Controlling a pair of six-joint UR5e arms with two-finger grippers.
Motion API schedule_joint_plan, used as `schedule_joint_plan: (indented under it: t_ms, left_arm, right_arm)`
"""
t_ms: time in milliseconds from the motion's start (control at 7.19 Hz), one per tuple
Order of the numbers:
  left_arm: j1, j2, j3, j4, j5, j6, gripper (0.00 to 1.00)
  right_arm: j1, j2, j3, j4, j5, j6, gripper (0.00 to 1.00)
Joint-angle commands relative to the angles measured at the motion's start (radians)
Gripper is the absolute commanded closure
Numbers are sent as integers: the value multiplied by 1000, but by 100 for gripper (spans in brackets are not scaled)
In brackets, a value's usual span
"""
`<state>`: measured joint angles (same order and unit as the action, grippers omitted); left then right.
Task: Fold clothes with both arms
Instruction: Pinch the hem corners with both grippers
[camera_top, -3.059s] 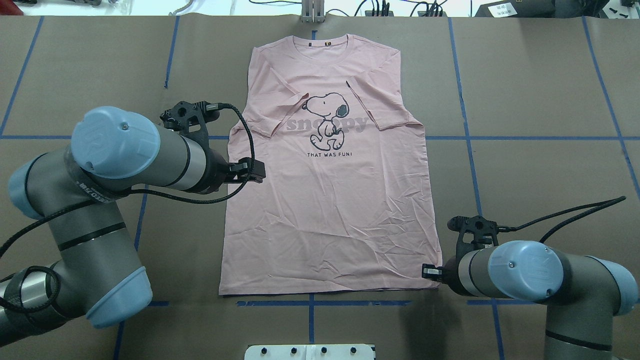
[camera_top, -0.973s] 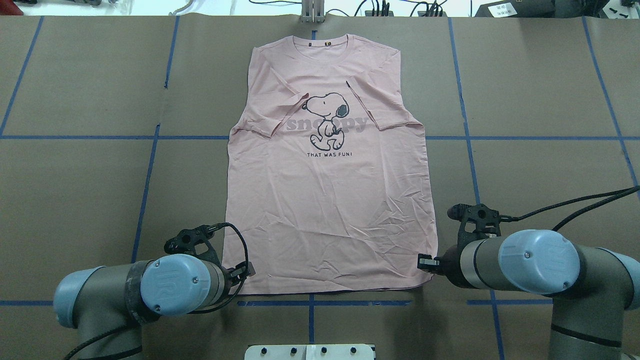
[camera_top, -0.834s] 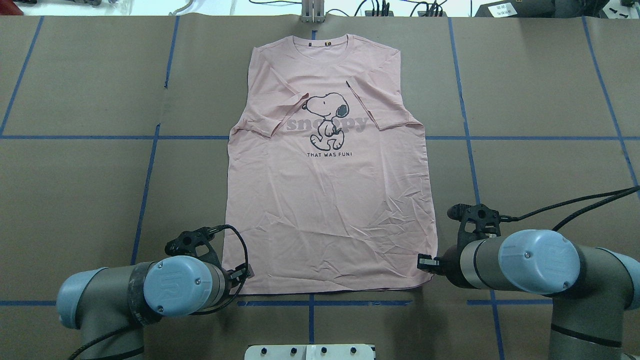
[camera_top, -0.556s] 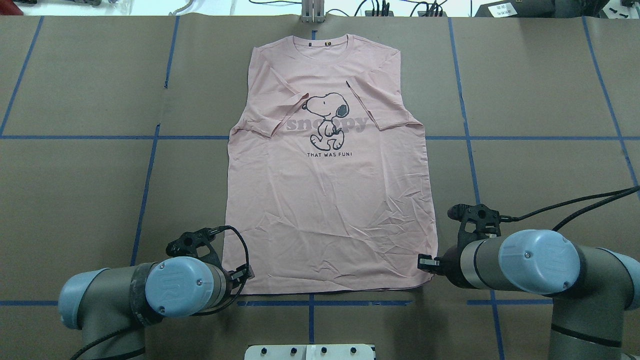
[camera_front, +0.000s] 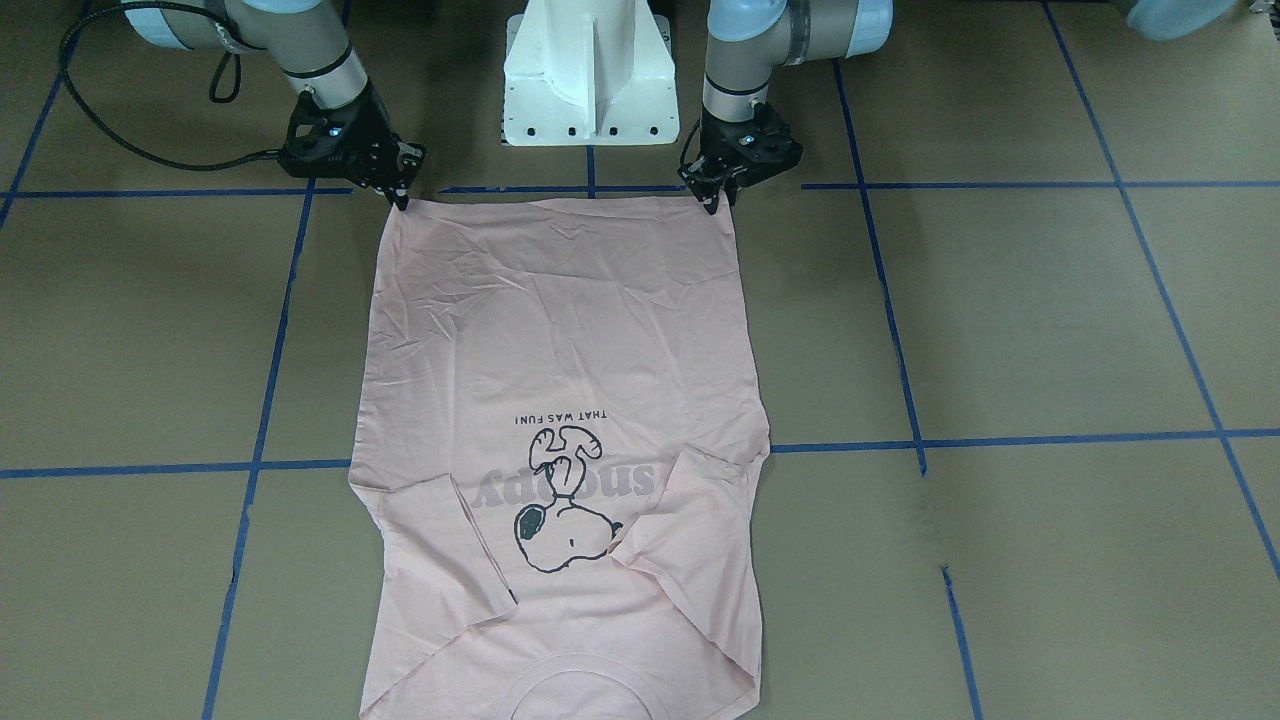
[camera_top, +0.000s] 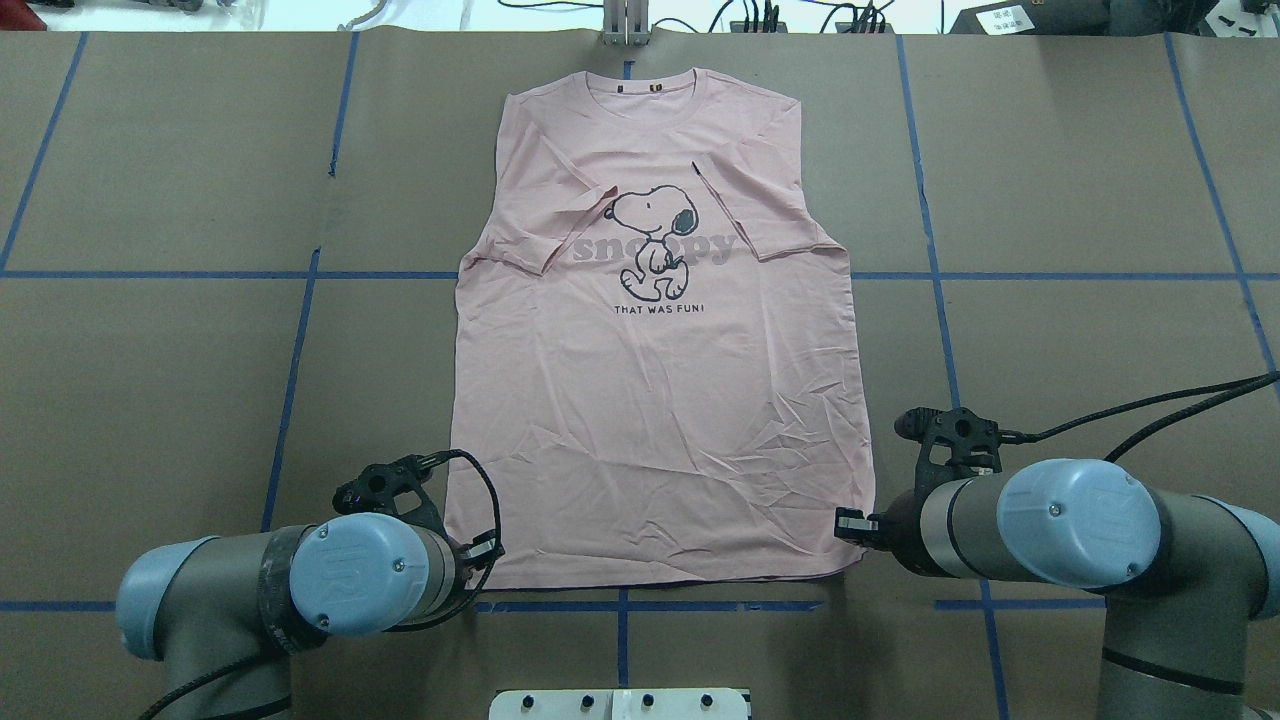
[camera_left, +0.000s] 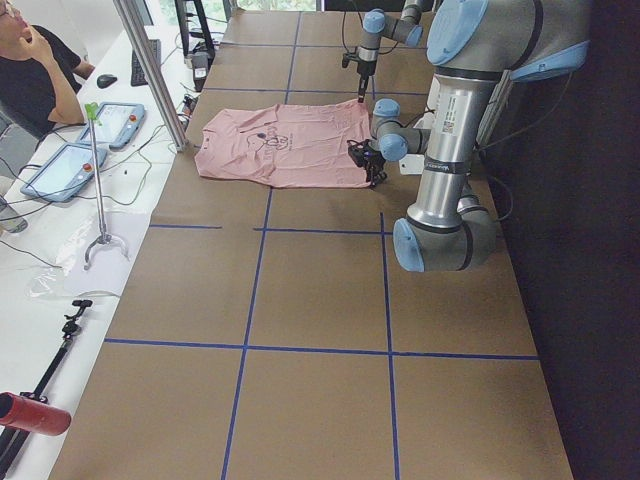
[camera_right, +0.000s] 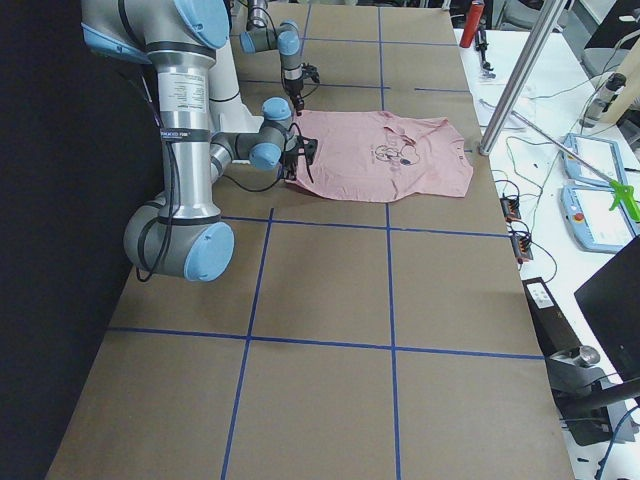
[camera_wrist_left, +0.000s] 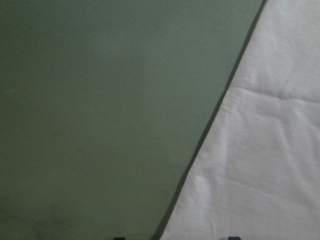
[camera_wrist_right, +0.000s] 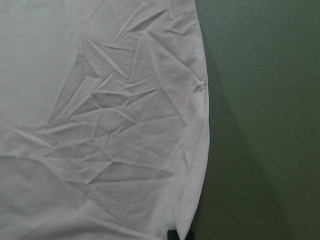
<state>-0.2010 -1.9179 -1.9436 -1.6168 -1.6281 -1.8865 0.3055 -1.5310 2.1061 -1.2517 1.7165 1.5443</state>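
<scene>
pink shirt (camera_top: 660, 420) flat on the table (camera_top: 1050, 180), print up
left gripper (camera_front: 714, 198) spread over one hem corner; right gripper (camera_front: 402, 194) pinching the other

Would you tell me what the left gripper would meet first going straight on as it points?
Most likely the T-shirt's near hem corner on the table, just below the left gripper; the gap between them is unclear.

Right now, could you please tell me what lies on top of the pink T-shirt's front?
One sleeve and the other sleeve lie folded inward on the T-shirt, either side of the dog print. The fabric beneath them is hidden.
</scene>
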Motion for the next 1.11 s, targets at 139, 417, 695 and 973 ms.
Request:
schedule_joint_plan:
  t_ms: [139,417,695,973]
  left_arm:
    - [0,-3,-3,0,-1,0,100]
    - [-6,5,-81,6,-15,15,100]
    - [5,7,-174,116,-26,33,100]
    - [83,51,-309,191,-26,23,100]
  right_arm:
    - [0,0,0,0,2,-1,100]
    - [4,-12,35,5,20,-1,100]
    - [4,-27,81,3,79,0,100]
    - [-5,-79,130,6,168,-1,100]
